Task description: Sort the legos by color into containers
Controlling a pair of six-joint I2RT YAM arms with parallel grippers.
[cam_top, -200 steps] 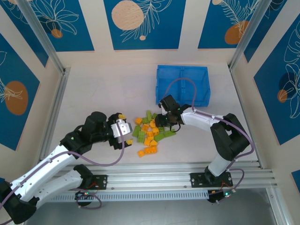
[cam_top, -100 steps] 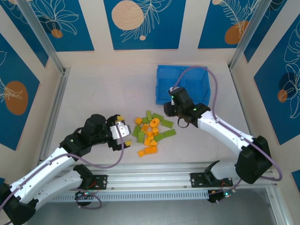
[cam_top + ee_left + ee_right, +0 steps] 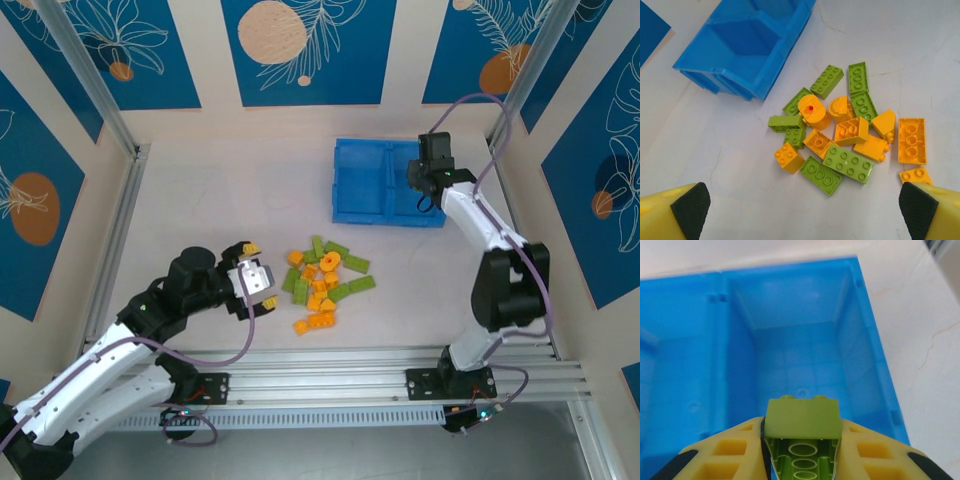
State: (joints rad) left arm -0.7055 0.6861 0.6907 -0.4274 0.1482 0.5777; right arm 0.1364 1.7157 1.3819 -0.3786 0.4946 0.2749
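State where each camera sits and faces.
Top external: above and behind left arm and right arm, both in view, facing down at the table.
Left wrist: on the left arm, facing down at the lego pile and tray; own open fingertips at bottom corners.
Right wrist: over the tray's right compartment, facing into it; own fingers clamp a green brick.
Shared: pile and tray, top and left wrist.

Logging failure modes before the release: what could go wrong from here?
1. The right claw holds the green brick above the tray's right compartment; dropped from there, it might bounce over the divider or wall.
2. In the pile, green and orange bricks touch, so the next grasp may drag a neighbour.
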